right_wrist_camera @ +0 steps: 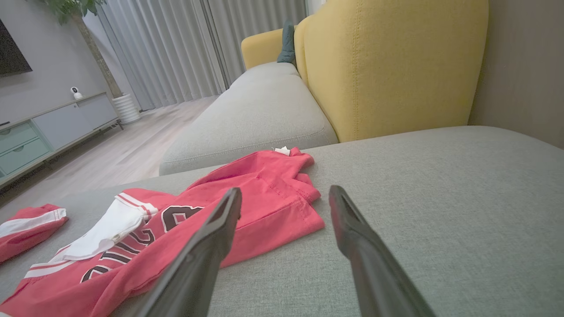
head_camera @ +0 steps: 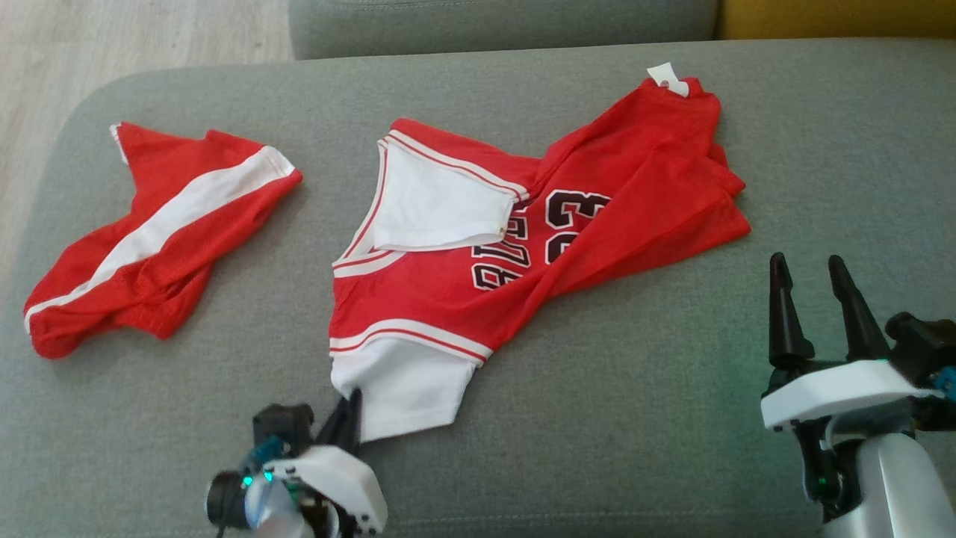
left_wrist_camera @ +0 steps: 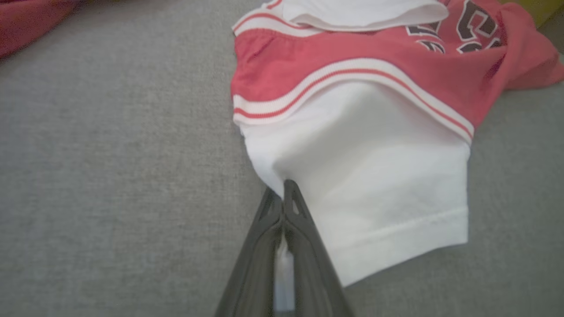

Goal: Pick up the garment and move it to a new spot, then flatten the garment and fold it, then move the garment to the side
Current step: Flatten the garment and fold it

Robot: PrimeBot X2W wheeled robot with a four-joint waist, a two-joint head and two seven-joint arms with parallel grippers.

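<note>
**A:** What is the left hand (left_wrist_camera: 284,190) doing?

**B:** It sits low at the near edge of the red jersey (head_camera: 523,246). Its two fingers are pressed together on a corner of the white sleeve (left_wrist_camera: 365,185), and a strip of white cloth shows pinched between them.

**A:** Where is the jersey?

**B:** It lies crumpled on the grey sofa cushion (head_camera: 635,418), about mid-cushion, with the lettering up. The far end is bunched toward the right, and a white tag (head_camera: 667,77) sticks out there.

**A:** And the right hand (head_camera: 806,261)?

**B:** Its fingers are spread apart with nothing between them. It hovers over bare cushion near the jersey's right side and does not touch it.

**A:** Is anything else on the cushion?

**B:** Red shorts (head_camera: 157,239) with a white stripe lie well apart to the left.
</note>
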